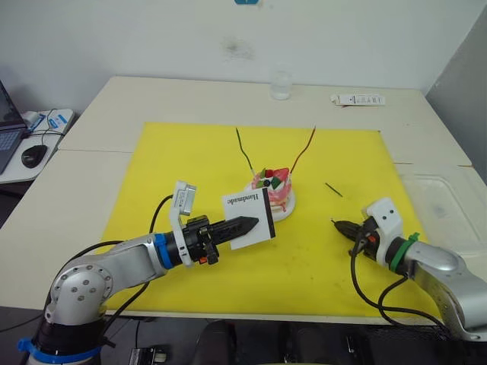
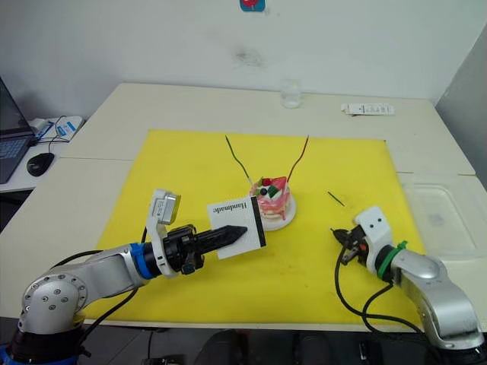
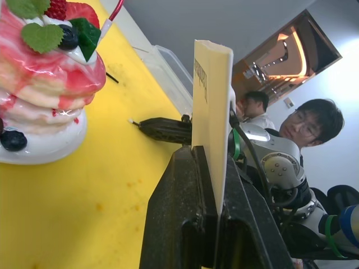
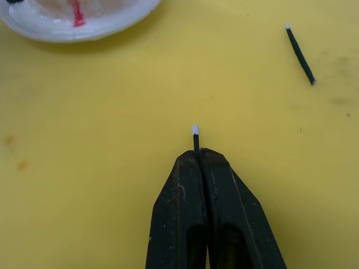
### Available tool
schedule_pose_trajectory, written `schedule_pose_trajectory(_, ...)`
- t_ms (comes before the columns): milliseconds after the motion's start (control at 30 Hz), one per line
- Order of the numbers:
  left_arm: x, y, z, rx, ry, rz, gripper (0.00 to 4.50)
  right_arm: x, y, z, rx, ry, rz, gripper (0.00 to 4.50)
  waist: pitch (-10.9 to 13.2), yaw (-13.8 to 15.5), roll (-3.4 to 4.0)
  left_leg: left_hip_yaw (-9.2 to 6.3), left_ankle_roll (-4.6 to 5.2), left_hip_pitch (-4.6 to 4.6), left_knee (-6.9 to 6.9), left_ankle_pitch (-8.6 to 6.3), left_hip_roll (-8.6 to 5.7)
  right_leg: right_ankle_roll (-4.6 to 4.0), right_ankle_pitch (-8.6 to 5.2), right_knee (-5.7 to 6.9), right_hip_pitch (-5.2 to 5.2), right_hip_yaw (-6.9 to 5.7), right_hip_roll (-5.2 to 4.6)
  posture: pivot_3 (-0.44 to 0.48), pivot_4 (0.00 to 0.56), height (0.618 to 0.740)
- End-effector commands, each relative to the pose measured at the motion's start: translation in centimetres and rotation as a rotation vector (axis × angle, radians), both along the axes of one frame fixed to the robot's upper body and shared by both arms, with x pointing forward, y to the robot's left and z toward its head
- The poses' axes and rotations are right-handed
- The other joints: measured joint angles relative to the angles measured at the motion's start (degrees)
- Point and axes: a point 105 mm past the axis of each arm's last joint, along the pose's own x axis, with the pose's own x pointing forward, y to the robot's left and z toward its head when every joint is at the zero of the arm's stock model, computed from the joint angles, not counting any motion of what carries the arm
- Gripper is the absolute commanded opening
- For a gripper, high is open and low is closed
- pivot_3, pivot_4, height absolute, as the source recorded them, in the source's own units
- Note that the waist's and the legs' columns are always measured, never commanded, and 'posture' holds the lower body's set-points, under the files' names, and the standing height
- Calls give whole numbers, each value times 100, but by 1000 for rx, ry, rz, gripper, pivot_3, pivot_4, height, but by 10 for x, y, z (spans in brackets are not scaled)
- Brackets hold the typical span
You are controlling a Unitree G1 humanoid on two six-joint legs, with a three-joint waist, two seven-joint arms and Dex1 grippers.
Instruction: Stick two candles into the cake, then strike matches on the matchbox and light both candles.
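Matt yellow mat (image 1: 190, 167); glossy cake (image 3: 45, 84) — plastic-looking; matt paper-like matchbox (image 1: 248, 219); rough black end effector fingers (image 4: 185, 213).

cream table (image 1: 99, 114), yellow mat (image 1: 190, 160) (cake plate (image 1: 287, 211) atop)

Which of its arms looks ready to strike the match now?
The right. Its right gripper already pinches a match, tip out, while the left gripper holds the matchbox upright beside the cake.
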Motion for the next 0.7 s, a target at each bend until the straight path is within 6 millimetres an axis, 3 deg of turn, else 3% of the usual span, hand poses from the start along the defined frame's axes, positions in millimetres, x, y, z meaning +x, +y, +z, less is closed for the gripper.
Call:
schedule_pose_trajectory(33,-4,-3,8,-17,-32,-32,0,-1,2,8,-8,-59,22,19,0,1,0,-1,0,0,0,0,0,2,-1,0,0,0,1,0,150,740)
schedule_pose_trajectory(400,-5,-5,8,-1,-41,-44,0,-3,8,22,2,-130,90,19,0,2,0,-1,-1,-1,0,0,0,3,-2,0,0,-1,1,0,150,740)
schedule_pose_trajectory(700,-2,-14,10,-15,2,-112,0,-25,29,65,-79,-208,452,19,1,8,2,-4,3,0,3,-1,-1,4,-3,-1,3,-2,2,0,150,740)
